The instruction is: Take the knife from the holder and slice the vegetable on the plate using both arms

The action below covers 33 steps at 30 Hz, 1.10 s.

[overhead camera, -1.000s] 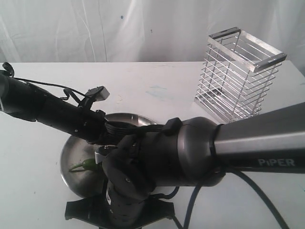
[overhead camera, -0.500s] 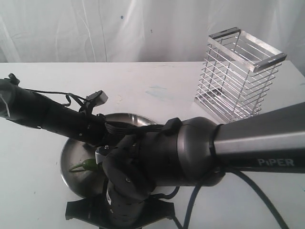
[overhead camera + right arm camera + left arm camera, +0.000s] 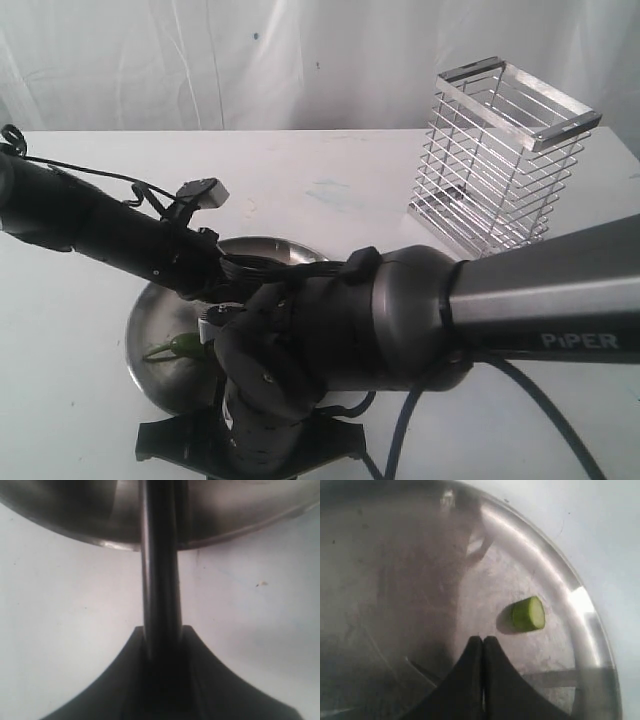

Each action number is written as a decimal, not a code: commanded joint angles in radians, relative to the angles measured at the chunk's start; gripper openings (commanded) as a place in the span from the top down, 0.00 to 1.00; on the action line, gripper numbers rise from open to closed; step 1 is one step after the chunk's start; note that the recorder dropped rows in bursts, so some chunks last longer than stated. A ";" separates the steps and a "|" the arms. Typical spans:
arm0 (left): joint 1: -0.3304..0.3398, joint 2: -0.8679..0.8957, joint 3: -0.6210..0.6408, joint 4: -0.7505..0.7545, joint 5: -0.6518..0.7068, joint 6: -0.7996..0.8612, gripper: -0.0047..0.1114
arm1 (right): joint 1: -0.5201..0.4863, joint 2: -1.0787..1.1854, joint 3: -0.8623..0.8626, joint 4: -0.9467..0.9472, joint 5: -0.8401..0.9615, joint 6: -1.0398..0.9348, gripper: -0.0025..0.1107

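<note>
Looming closest is the right arm point(image 3: 480, 310), the one marked PiPER, bent down at the near edge of the table point(image 3: 330, 170). The right gripper point(image 3: 162, 632) is clamped on the knife point(image 3: 160, 570), whose dark length runs straight out and crosses the rim of the plate point(image 3: 60, 515). On that shiny plate lies the vegetable point(image 3: 172, 347), green, its thin stem pointing toward the left rim. Over to the left arm point(image 3: 110, 230), reaching in across the plate: the left gripper point(image 3: 483, 642) hangs just above the steel, fingertips pressed together on nothing. Just beside them a short cut piece point(image 3: 528, 614) of green sits near the rim, flat pale face showing. Farthest back, the holder point(image 3: 500, 165) stands upright, well apart from the plate.
</note>
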 commanded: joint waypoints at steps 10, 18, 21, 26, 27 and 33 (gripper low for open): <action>-0.037 0.006 0.148 -0.037 -0.215 0.015 0.96 | -0.005 -0.003 0.003 0.012 -0.005 -0.002 0.98; -0.062 0.090 0.164 -0.087 -0.242 0.044 0.96 | -0.003 -0.003 0.003 0.115 0.026 -0.002 0.98; -0.062 0.090 0.164 -0.106 -0.231 0.048 0.96 | -0.003 -0.003 0.003 0.126 0.073 -0.002 0.98; -0.062 0.090 0.164 -0.136 -0.207 0.048 0.96 | 0.005 -0.003 0.003 0.135 0.101 -0.002 0.98; -0.062 0.086 0.164 -0.142 -0.206 0.048 0.96 | 0.009 -0.003 0.003 0.139 0.100 -0.002 0.98; -0.058 0.027 0.124 -0.150 -0.132 0.052 0.96 | 0.016 -0.003 0.003 0.133 0.098 -0.002 0.98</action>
